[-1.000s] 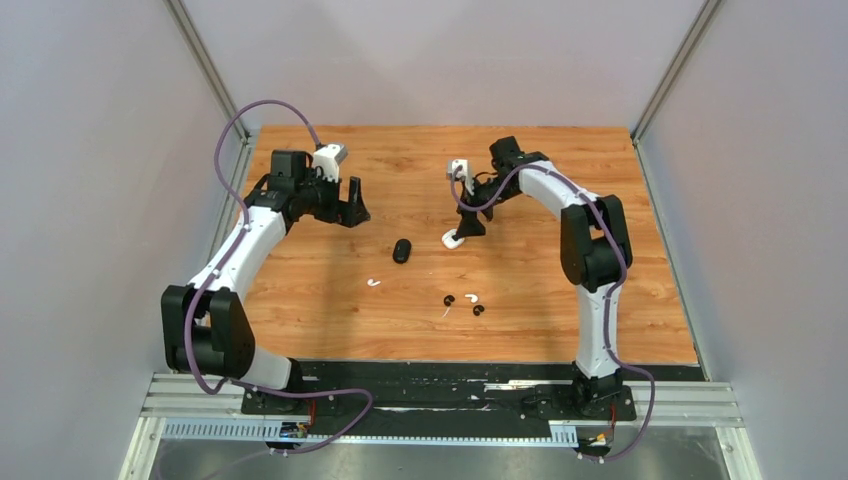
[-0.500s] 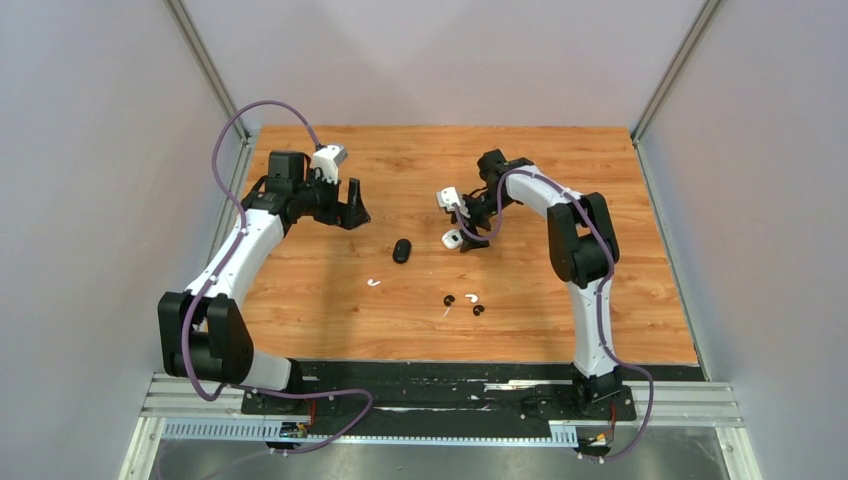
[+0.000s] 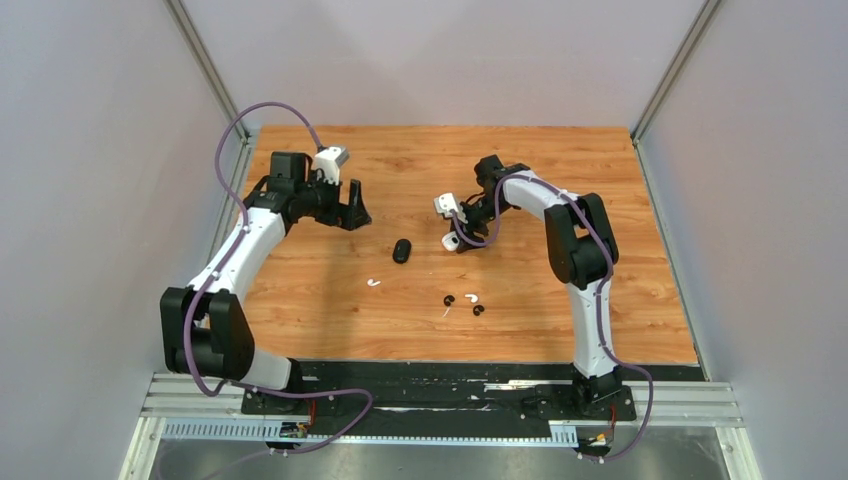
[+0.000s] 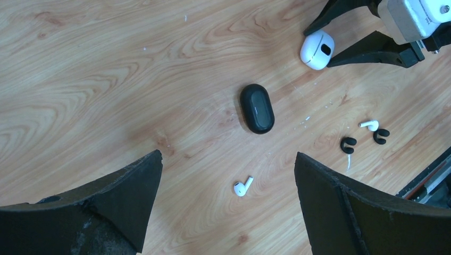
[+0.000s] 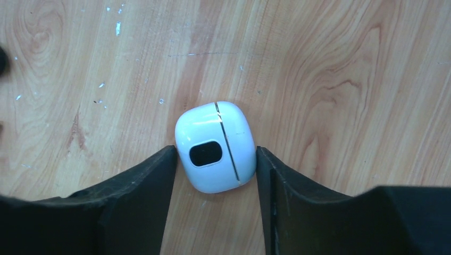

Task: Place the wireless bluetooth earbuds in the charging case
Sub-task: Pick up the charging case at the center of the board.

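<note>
A closed white charging case point(image 5: 215, 146) lies on the wooden table point(image 3: 560, 180), and my right gripper point(image 5: 215, 151) is shut on it, a finger touching each side. In the top view the white case point(image 3: 452, 240) is right of table centre. A closed black case point(image 3: 402, 250) lies to its left. One white earbud point(image 4: 242, 186) lies in front of my left gripper point(image 4: 227, 156), which hangs open and empty above the table. Another white earbud point(image 4: 369, 125) and two black earbuds point(image 4: 348, 144) point(image 4: 381, 135) lie together nearer the front.
The white enclosure walls point(image 3: 120, 150) stand close around the table. A black and metal rail point(image 3: 430, 385) with both arm bases runs along the near edge. A thin white sliver point(image 3: 446, 313) lies by the earbud cluster.
My right gripper has swung down and left around the white case and its fingers have closed onto it. The left arm has hardly moved.
</note>
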